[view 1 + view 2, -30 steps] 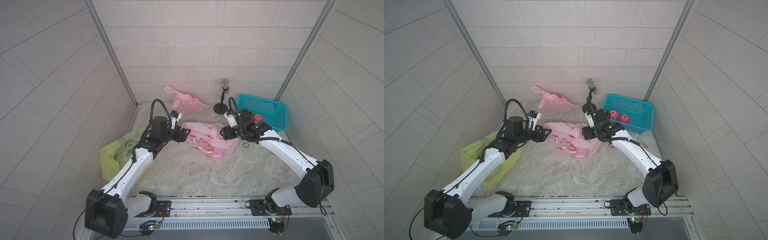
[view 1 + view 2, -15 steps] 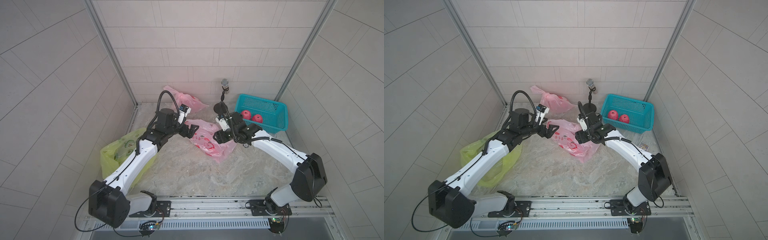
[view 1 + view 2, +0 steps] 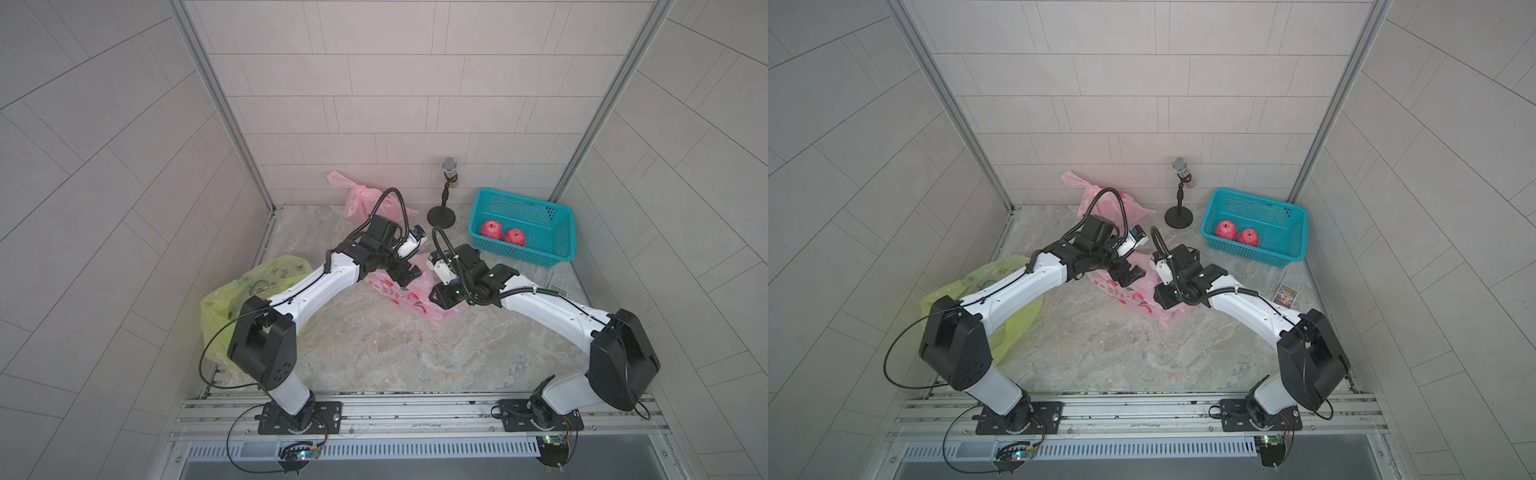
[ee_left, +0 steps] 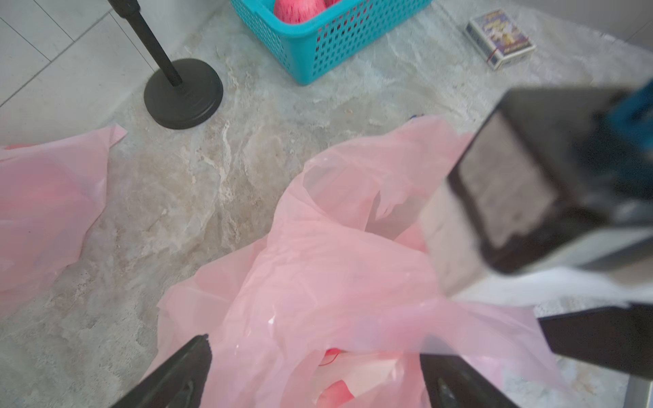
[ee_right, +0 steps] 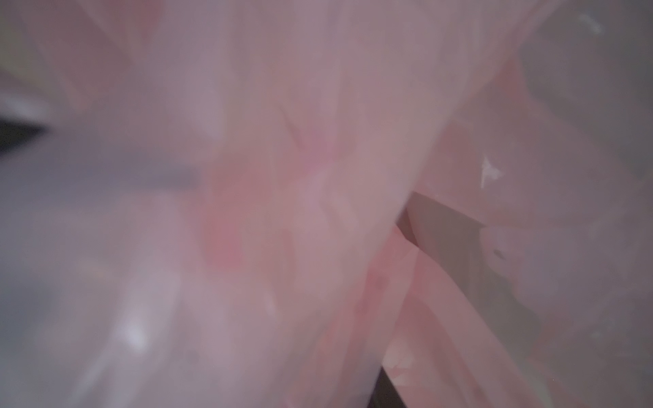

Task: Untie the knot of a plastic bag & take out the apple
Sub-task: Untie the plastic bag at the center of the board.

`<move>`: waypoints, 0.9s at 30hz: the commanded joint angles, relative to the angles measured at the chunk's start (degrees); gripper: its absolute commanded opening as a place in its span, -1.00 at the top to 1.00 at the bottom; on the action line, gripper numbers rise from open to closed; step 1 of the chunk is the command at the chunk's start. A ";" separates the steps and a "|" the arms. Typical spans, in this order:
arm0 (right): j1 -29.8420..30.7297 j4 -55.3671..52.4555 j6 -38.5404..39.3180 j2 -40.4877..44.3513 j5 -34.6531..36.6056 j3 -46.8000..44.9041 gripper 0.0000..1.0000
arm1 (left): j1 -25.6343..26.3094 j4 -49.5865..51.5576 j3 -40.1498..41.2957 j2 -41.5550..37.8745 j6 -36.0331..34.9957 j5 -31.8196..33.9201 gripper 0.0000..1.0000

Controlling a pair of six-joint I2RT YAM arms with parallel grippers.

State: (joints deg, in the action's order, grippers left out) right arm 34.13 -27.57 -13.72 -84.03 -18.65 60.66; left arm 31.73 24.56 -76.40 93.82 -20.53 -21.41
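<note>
Quick status from my end. The pink plastic bag [image 3: 399,297] lies crumpled on the marble-look tabletop [image 3: 374,353], about mid-table, right between the two arms. From the left wrist cam the top of it looks slack and gaping, with an open fold of film and no tight knot anywhere I can spot. So my guess is the untying part is done or near enough, though a knot could be hiding under the folds.

The apple is the open question. There's red showing through the film low in the left wrist view, but the bag has red printing on it too, so I can't tell which it is. I'd call the take-out step not done yet.

The left gripper [image 3: 409,277] hovers just over the left end of the bag. Its jaws are spread wide and its fingers [image 4: 183,374] sit on either side of the plastic with nothing pinched. The right gripper [image 3: 440,300] is nosed down into the right end of the bag. Its wrist cam is just a wall of blurry pink film, so I can't tell how its jaws stand or if they've got anything.

Further out, the teal basket [image 3: 532,249] in the back right corner holds two red apples [image 3: 491,229]. No idea if either belongs to this bag. There's a second pink bag [image 3: 359,199] against the back wall, a microphone stand [image 3: 442,216] beside it, and a yellow-green bag [image 3: 232,299] off to the left. A small card box [image 4: 500,39] lies near the basket.
</note>
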 commanded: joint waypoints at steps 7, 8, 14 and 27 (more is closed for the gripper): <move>0.07 0.31 -0.06 0.97 0.29 -0.47 0.43 | 0.68 0.94 1.87 -7.49 -5.63 -0.29 -0.96; -0.08 0.41 -0.10 0.80 -0.26 -0.39 0.43 | 1.31 1.19 2.84 -8.43 -6.80 0.36 -0.97; -0.61 0.94 -0.97 0.75 -1.99 -0.81 0.35 | 5.38 -1.12 9.89 -13.14 -14.09 6.09 -1.00; -0.33 0.42 -2.06 1.83 -4.66 -1.64 0.33 | 8.09 -19.61 12.49 -8.62 -18.23 17.19 -0.95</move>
State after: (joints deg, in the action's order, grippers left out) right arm 33.69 -26.96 -15.51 -83.55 -22.44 59.96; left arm 39.66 9.65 -62.22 83.68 -36.42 -6.13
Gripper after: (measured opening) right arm 0.334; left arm 0.985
